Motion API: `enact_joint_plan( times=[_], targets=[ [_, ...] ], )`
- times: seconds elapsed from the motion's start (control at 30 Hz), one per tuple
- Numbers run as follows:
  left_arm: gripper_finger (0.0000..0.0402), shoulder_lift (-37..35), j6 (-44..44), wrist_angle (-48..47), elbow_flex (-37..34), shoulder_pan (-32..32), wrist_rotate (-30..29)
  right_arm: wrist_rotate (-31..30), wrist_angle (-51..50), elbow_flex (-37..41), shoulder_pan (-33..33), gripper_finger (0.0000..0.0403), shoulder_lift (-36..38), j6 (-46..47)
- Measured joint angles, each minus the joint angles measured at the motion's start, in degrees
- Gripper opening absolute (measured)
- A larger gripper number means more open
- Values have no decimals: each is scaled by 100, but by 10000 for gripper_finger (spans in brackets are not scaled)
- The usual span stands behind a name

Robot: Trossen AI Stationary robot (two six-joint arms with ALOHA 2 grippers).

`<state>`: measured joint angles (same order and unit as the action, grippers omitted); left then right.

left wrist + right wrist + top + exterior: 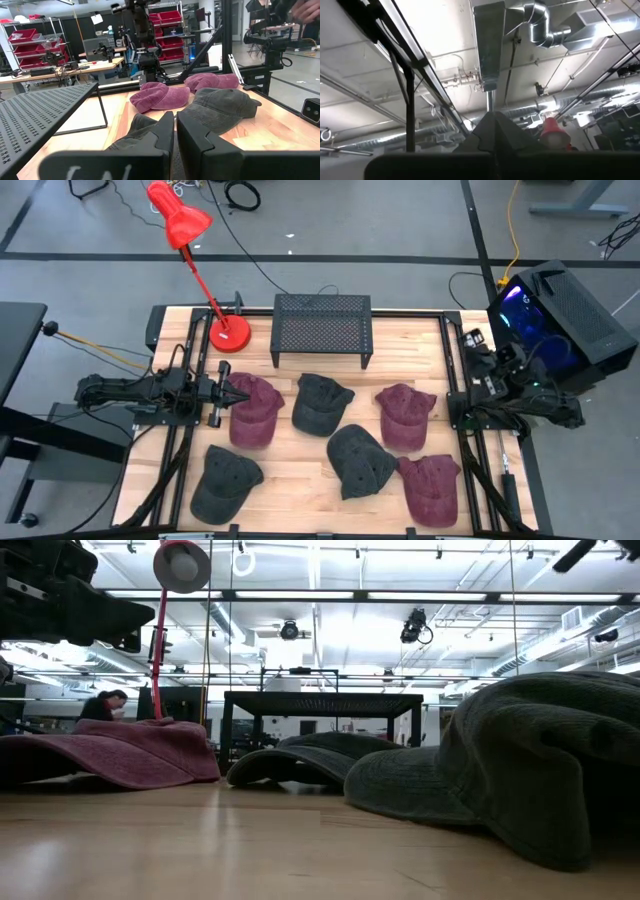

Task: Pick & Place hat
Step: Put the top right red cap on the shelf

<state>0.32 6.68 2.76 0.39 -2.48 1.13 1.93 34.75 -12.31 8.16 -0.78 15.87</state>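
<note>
Several hats lie crown up on the wooden table [300,375]: maroon hats [252,410] [405,415] [432,487] and dark grey hats [320,402] [360,460] [225,480]. My left gripper [238,393] [175,135] points level toward the table's right, shut and holding nothing, at the left edge of the left maroon hat and above it. A dark grey hat [220,107] lies just beyond its fingertips. My right gripper [475,360] [492,130] is moving at the table's right edge, shut and tipped up toward the ceiling, clear of every hat.
A black perforated rack [322,328] stands at the far middle of the table. A red desk lamp [185,225] rises from its base [230,332] at the far left. Bare wood shows between the hats and along the near edge [250,850]. A person [100,705] sits in the room beyond.
</note>
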Motion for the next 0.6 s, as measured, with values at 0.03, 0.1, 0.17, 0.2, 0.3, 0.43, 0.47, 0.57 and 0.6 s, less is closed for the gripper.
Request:
enact_joint_plan(
  times=[0.03, 0.1, 0.17, 0.2, 0.3, 0.43, 0.47, 0.57, 0.6],
  targets=[
    [28, 0, -2, 0, -1, -1, -1, 0, -177, -155, -2, 4, -26, -38],
    [28, 0, -2, 0, -1, 0, -2, -2, -580, -489, 0, 4, -126, -125],
    [28, 0, -2, 0, 1, -2, -2, -2, -904, -817, 0, 4, -276, -157],
    [28, -2, -2, 0, -1, 0, 0, -2, -1014, -979, 0, 4, -367, -156],
    [28, 0, -2, 0, 1, -2, 0, -2, -1305, -1488, 0, 4, -684, -154],
    [28, 0, -2, 0, -1, 0, -1, 13, -1687, -2156, 0, 4, -1182, -139],
    [28, 0, -2, 0, 1, -2, -2, 31, -1788, -2326, -2, 4, -1308, -136],
    [28, -2, -2, 0, 0, -1, 0, 51, -2200, -2819, -2, 4, -1671, -136],
    [28, -1, -2, 0, 0, -1, -1, 53, -2341, -2986, -2, 4, -1788, -136]
  ],
)
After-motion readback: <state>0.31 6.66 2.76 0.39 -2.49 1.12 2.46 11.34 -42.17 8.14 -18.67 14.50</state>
